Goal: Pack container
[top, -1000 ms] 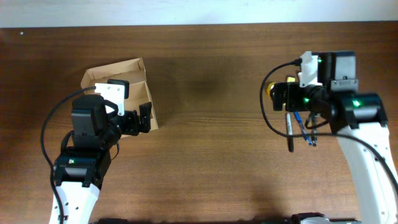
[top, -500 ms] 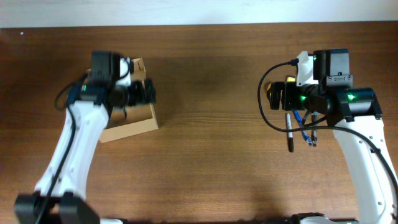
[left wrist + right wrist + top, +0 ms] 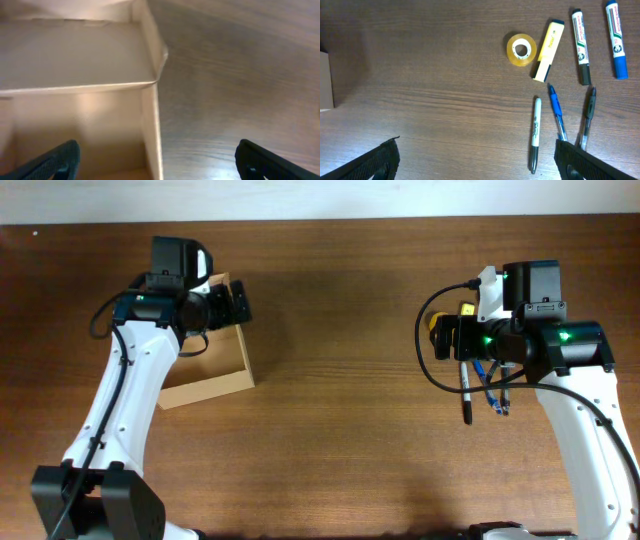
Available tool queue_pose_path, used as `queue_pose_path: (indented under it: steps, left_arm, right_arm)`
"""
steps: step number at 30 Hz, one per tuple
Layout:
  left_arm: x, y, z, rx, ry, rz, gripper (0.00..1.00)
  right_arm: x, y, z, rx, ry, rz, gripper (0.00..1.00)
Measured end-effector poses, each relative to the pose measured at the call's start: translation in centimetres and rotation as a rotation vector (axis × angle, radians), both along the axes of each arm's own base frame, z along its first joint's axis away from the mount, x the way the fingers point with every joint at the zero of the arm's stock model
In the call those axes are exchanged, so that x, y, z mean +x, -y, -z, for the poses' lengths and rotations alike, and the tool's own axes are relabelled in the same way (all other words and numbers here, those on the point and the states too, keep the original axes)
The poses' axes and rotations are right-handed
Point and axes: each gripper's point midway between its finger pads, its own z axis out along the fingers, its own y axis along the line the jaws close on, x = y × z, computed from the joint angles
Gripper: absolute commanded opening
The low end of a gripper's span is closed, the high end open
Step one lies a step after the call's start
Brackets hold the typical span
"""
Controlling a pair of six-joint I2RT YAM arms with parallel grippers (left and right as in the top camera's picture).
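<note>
Overhead: the small tan cardboard box (image 3: 208, 385) is sitting on the left part of the dark brown wood-grain table (image 3: 340, 440). Its top is lying open and a flap is showing at its far edge. My left gripper (image 3: 236, 305) is hovering over the box's far right corner, jaws spread, gripping nothing. My right gripper (image 3: 447, 338) is hanging well apart from it, over the right side of the table. From this height I cannot tell how wide it is standing.

Left wrist: I am looking down onto plain matte cardboard walls, which are meeting at a slightly dented corner. My black fingertips (image 3: 55, 160) are showing in the two bottom corners, very wide apart. One is hanging over the box's inside and the other over bare wood, with the box's thin wall running between them. They are holding nothing.

Right wrist: my fingertips here are likewise spread to the edges of the view and are carrying nothing. Beneath them these things are lying on the wood:
- a round roll of yellowish clear tape (image 3: 521, 49)
- just beside the roll, a flat yellow highlighter (image 3: 547, 50)
- a black-capped white marker (image 3: 580, 45)
- a blue-capped white marker (image 3: 615, 39)
- nearer me, a slim white pen with black ends (image 3: 535, 135)
- a blue ballpoint (image 3: 557, 112)
- a dark ballpoint (image 3: 587, 117)

A pale edge of the box is peeking in at the far left.
</note>
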Motion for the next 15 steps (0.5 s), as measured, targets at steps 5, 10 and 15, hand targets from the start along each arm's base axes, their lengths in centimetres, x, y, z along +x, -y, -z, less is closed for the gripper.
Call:
queue_pose_path:
  steps: [5,10,15]
  left_arm:
    - [-0.3,0.8,1.4,0.024,-0.047,-0.028,1.00]
    - [-0.6,2.1,4.5,0.048,-0.131,-0.066,1.00]
    - [-0.7,2.7,7.6,0.071,-0.205,-0.109,0.63]
  right_arm:
    - [0.0,0.0,0.0,0.002,-0.003,0.004,0.99]
    - [0.0,0.0,0.0,0.013,-0.006,0.023,0.99]
    - [-0.3,0.0,0.2,0.017,-0.018,0.032,0.99]
